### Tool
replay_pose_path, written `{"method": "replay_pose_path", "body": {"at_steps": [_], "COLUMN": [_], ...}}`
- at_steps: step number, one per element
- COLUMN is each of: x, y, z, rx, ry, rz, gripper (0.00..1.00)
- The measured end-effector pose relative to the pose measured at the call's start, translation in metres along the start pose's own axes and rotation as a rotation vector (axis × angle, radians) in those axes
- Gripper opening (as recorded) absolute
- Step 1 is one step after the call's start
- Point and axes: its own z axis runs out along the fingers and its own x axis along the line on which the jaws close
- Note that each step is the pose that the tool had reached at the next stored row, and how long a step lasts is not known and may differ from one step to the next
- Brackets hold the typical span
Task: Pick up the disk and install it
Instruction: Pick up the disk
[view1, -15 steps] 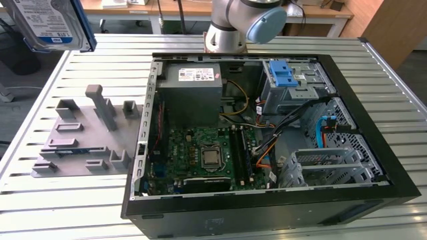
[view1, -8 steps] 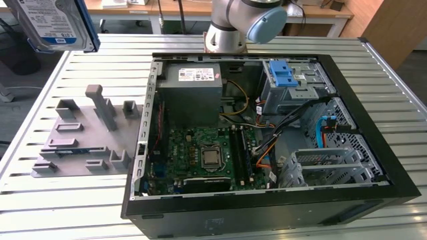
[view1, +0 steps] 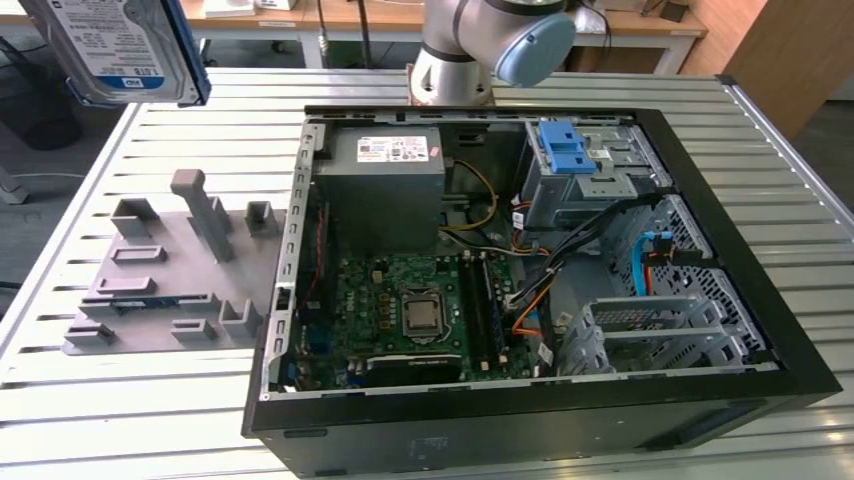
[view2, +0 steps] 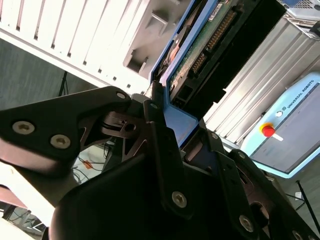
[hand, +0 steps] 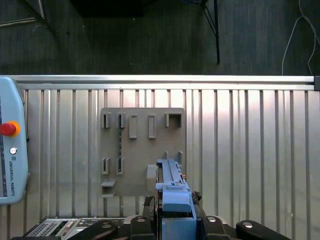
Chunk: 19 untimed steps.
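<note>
Disk (view1: 114, 45): silver drive with a white-and-blue printed label turned toward the exterior camera and a blue bracket down its edge. It hangs high at the exterior view's upper left, above the slatted table (view1: 80, 400) and grey slotted fixture (view1: 160, 270), well apart from the open PC case (view1: 534, 430). Gripper (view2: 180, 122) is clamped on the bracket end, green board and connector pins showing in the second wrist view; arm base (view1: 461, 50) stands behind the case.
</note>
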Motion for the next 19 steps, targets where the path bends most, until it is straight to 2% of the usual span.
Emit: {"method": "replay_pose_path", "body": {"at_steps": [13,19], "x": [0.0062,0.0109], "y": [-0.0228,-0.0305], "z": [-0.0005,-0.0008], "rx": [0.0001,0.0001], "ry": [0.0000,0.0000], "rz": [0.000,0.000], "gripper": [0.37,0.37]}}
